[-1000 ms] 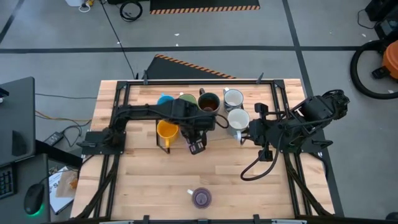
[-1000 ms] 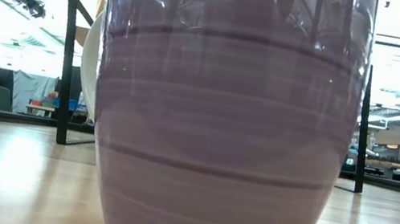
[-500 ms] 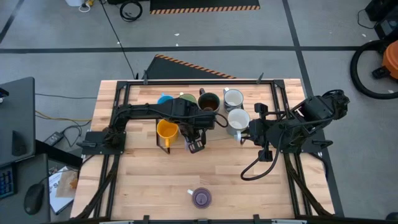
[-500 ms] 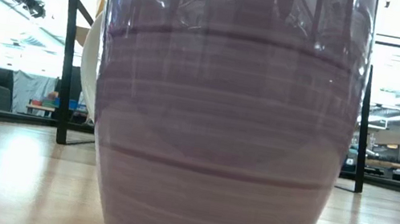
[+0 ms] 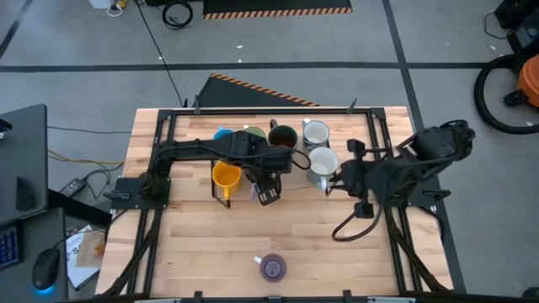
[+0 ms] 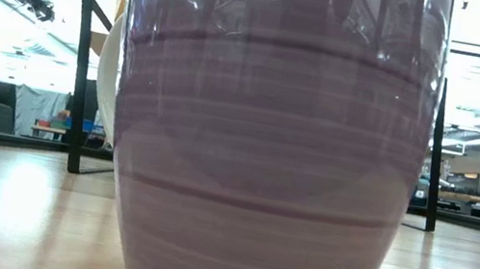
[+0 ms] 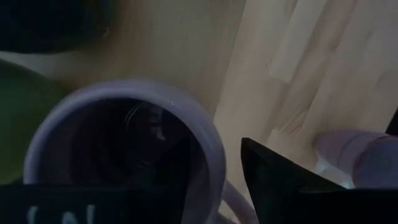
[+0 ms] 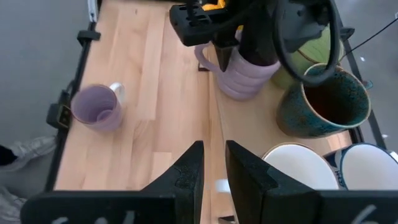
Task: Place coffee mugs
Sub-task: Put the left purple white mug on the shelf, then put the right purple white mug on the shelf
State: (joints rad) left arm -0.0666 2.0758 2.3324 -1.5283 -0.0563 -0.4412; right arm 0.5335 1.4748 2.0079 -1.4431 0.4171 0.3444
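Observation:
A purple mug [image 7: 118, 99] stands upright on the table among the group of mugs at the far middle, next to the orange mug [image 5: 225, 176]. My left gripper [image 5: 267, 193] is over it, open, one finger inside the mug and one outside. Behind stand the blue [image 5: 222, 134], green [image 8: 314, 46] and dark brown [image 5: 282, 137] mugs and two white mugs [image 5: 316, 132] [image 5: 322, 161]. A second purple mug [image 5: 272, 268] stands alone near the front edge. My right gripper [image 8: 213, 155] hovers right of the white mugs, narrowly open, with nothing between its fingers. My left gripper stands astride the purple mug's rim [image 7: 210, 134] from above, one finger [image 7: 177, 165] inside the mug and one [image 7: 270, 177] outside. The outer finger is clear of the wall. Whether the inner finger touches the wall, I cannot tell. The mug rests on the table.
A black frame [image 5: 253, 110] runs along the table's far edge and sides. Bare wood lies between the group of mugs and the front purple mug, which fills the low view [image 6: 265, 158]. A black cable [image 5: 345, 225] of my right arm loops above the table.

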